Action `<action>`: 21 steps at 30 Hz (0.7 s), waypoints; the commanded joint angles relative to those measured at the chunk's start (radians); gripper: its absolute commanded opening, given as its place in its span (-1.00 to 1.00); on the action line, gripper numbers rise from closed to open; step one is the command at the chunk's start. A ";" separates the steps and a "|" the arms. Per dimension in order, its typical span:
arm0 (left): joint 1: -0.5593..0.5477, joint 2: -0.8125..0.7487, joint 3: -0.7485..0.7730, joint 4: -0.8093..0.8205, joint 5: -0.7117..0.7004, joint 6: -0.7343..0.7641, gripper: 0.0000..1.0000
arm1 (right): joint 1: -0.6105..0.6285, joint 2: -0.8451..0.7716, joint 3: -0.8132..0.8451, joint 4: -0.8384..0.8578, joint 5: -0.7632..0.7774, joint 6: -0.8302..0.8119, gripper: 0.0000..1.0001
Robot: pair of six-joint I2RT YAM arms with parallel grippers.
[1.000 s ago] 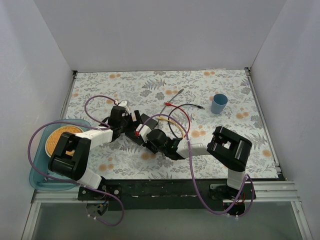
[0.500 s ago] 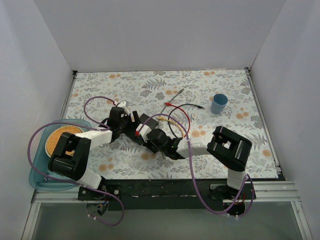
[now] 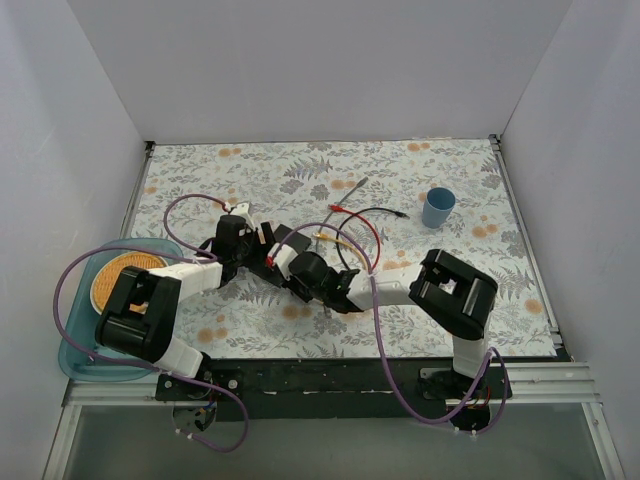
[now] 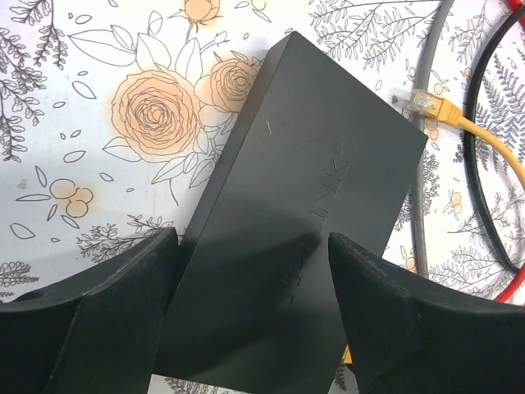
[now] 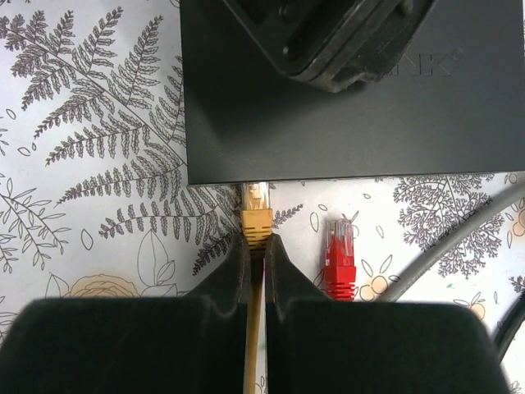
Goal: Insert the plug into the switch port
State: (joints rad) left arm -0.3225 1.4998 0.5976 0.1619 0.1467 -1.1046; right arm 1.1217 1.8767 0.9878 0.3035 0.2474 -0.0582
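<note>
Pinching yellow plug (image 5: 257,215), right claw (image 5: 256,242) clenched; tip meets black box (image 5: 344,131) edge just ahead, seen best by right wrist. Left claw (image 4: 254,246) straddles box, grip unclear.

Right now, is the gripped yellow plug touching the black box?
Touching. The right wrist view shows the yellow plug meeting the black box at its edge, no gap.

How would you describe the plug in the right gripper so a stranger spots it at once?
Find the flat black box on the floral table. At its edge, the right gripper pinches a yellow plug with a clear tip. The red plug beside it lies loose.
</note>
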 commanded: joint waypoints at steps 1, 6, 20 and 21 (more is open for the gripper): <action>-0.087 -0.012 -0.053 -0.196 0.330 -0.112 0.40 | -0.014 0.045 0.149 0.341 -0.048 -0.014 -0.97; -0.095 -0.023 -0.051 -0.203 0.349 -0.112 0.40 | -0.020 0.061 0.175 0.344 -0.102 -0.031 -0.97; -0.119 -0.053 -0.041 -0.206 0.379 -0.124 0.40 | -0.023 0.076 0.215 0.306 -0.188 -0.055 -0.97; -0.121 -0.058 -0.042 -0.206 0.383 -0.126 0.40 | -0.023 0.076 0.215 0.304 -0.191 -0.054 -0.97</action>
State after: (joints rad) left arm -0.3225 1.4769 0.5961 0.1196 0.0914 -1.0840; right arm 1.0912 1.9137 1.0733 0.2237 0.1596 -0.1165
